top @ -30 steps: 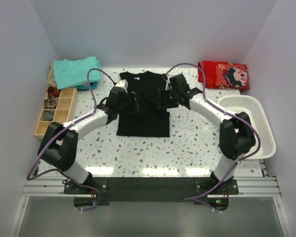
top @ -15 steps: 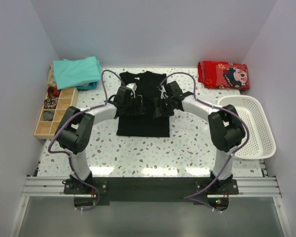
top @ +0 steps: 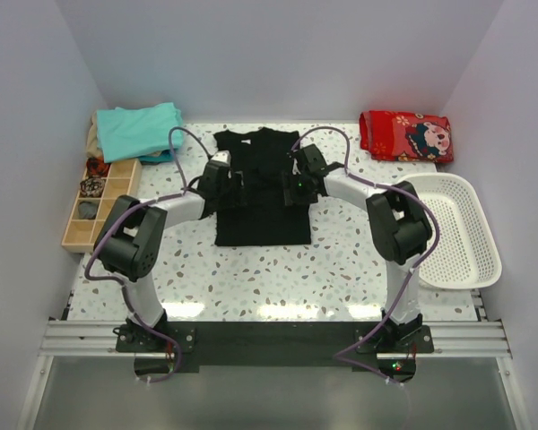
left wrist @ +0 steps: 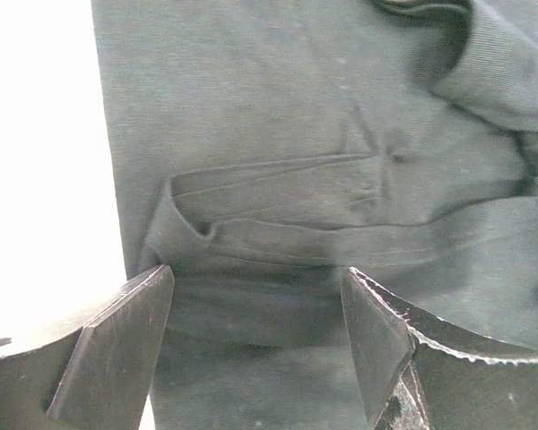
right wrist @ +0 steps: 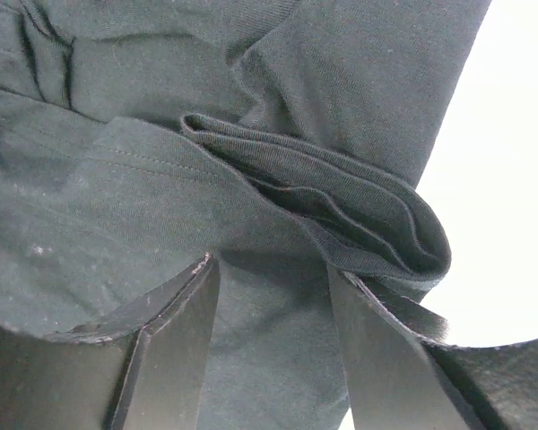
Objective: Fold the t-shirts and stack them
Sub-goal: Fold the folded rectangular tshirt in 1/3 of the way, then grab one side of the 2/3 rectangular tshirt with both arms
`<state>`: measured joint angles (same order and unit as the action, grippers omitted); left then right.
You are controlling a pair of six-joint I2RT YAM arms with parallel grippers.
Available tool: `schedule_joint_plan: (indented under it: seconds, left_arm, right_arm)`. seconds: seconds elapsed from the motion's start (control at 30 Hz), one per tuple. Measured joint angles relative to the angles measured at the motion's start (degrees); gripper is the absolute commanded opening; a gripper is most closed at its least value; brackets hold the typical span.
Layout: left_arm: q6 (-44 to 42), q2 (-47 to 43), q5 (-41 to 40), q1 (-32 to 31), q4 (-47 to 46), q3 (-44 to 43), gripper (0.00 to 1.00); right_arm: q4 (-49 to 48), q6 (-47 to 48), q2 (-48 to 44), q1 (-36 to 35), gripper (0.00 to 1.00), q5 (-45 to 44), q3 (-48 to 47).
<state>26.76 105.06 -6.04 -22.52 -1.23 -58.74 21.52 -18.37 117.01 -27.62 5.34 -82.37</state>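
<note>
Black short-sleeved cloth t-shirt point(top: 262, 213) on the speckled surface point(top: 341, 260), an arm at either side.
Left arm point(top: 175, 208) at its left edge, right arm point(top: 354, 190) at its right; folded teal t-shirts point(top: 139, 128) behind-left of it, white plastic basket point(top: 466, 224) to its right.

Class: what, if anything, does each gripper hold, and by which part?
Nothing. Both the left gripper and right gripper stand open over the black t-shirt.

A shirt point(top: 260, 219) is lying at the middle of the table point(top: 341, 269). Folded shirts point(top: 139, 128) are being kept at the far left corner, behind a divided box point(top: 108, 210). A folded cloth point(top: 405, 134) is being kept far right, behind a basket point(top: 466, 255).
</note>
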Motion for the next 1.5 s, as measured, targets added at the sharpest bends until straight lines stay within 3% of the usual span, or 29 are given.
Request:
schedule_joint_plan:
  seconds: [0.27,0.4,0.53,0.7,0.87,1.0,1.23,1.5]
  left_arm:
    - [-0.26,-3.37,-12.11,0.31,-0.26,4.9,0.82]
    - [-0.46,-10.27,-16.35,0.39,0.94,7.28,0.85]
    - [-0.35,-19.02,-16.7,0.39,1.16,7.43,0.96]
    - [1.33,-22.03,-11.91,0.39,2.23,9.09,0.96]
    - [3.61,-22.91,-3.28,0.39,2.47,18.73,0.96]
    - [4.72,-26.03,1.73,0.39,2.67,26.16,0.96]
    - [5.92,-32.68,7.48,0.39,0.0,31.54,0.95]
    - [7.34,-33.73,14.01,0.39,-9.29,37.07,0.89]
  right_arm:
    - [-1.01,1.05,0.0,0.35,0.62,-1.38,0.02]
    - [-2.71,2.12,-1.81,1.11,0.64,-1.64,1.92]
    - [-2.51,3.3,-8.17,2.05,0.69,-2.97,4.96]
    - [-1.51,4.02,-18.4,4.09,0.72,-4.5,6.51]
    - [-1.49,3.61,-22.75,8.07,0.72,-1.99,10.54]
    - [-0.63,2.43,-22.86,10.75,0.71,2.4,17.68]
    - [-1.14,-0.28,-22.84,10.99,0.72,11.02,25.53]
    - [-5.18,-3.19,-22.14,10.97,0.71,19.39,30.49]
